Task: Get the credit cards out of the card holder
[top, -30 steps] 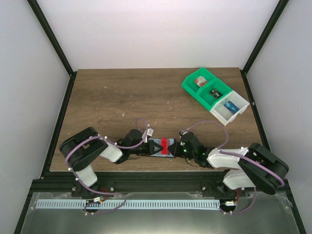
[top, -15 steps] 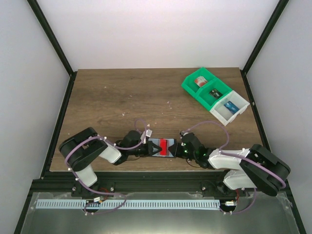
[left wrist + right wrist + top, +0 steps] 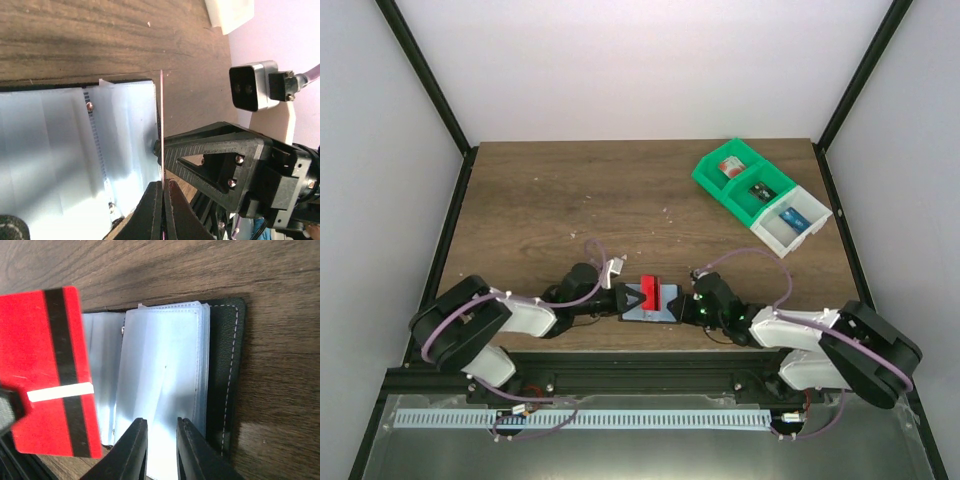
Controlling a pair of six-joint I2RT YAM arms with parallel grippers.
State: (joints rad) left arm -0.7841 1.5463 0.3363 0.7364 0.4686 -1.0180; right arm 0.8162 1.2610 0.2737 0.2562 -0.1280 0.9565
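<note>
The card holder [image 3: 663, 313] lies open near the table's front edge, its clear sleeves [image 3: 165, 375] fanned inside a dark stitched cover [image 3: 226, 365]. My left gripper [image 3: 632, 297] is shut on a red credit card [image 3: 649, 289] with a black stripe [image 3: 50, 370], held at a slant just above the holder's left side. In the left wrist view the card [image 3: 161, 125] shows as a thin line rising from the left gripper [image 3: 163, 189]. My right gripper [image 3: 161, 434] rests on the sleeves at the holder's right side, jaws a narrow gap apart with nothing between them.
A green two-part bin [image 3: 740, 180] and a joined white bin [image 3: 792, 218] stand at the back right, each with a small item inside. The white bin's corner [image 3: 227, 15] shows in the left wrist view. Bare wooden table [image 3: 570, 200] spreads behind the arms.
The left gripper has lifted the red card a little higher over the holder. The left arm has pulled back to the left. The right gripper has stayed put.
</note>
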